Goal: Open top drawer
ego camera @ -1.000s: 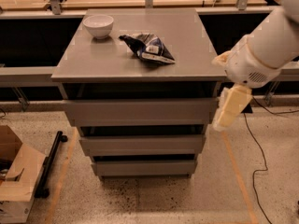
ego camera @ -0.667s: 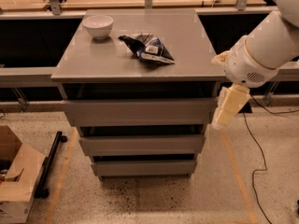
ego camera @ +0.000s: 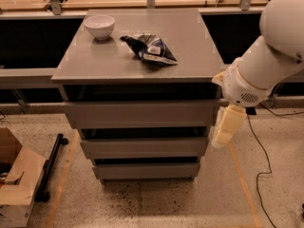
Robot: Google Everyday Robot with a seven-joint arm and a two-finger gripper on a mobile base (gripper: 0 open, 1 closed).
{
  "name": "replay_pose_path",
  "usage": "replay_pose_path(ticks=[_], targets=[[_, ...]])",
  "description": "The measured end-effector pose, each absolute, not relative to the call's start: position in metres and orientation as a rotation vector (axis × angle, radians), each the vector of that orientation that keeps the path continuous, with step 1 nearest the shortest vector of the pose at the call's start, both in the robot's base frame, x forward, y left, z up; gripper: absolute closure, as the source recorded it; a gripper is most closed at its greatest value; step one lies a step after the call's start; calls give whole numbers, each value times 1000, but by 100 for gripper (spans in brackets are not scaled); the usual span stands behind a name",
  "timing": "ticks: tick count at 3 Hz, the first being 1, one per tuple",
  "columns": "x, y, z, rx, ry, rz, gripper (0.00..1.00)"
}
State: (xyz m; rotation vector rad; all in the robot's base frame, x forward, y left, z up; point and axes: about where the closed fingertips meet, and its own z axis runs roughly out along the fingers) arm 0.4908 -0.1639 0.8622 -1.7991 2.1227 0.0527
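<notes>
At your far left a cardboard box [ego camera: 16, 184] sits on the floor. On the grey surface [ego camera: 95, 63] you have a white bowl [ego camera: 99, 26] near the back left, then a crumpled snack bag [ego camera: 151, 49] towards the middle. The top drawer [ego camera: 142, 114] lies directly beneath that surface, its flat grey front above two shorter ones. The gripper [ego camera: 227, 126] hangs pointing down just beside that front's right end; it is fully open and holds nothing.

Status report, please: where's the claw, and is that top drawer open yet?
Gripper hangs at right end of top drawer. Drawer looks shut, no tray showing. Bowl and snack bag on the cabinet top, not in the way.
</notes>
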Motion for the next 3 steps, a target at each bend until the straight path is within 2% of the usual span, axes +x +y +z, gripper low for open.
replay_pose_path(ticks=[3], targets=[[559,-156,769,-1684,2060,48,0]])
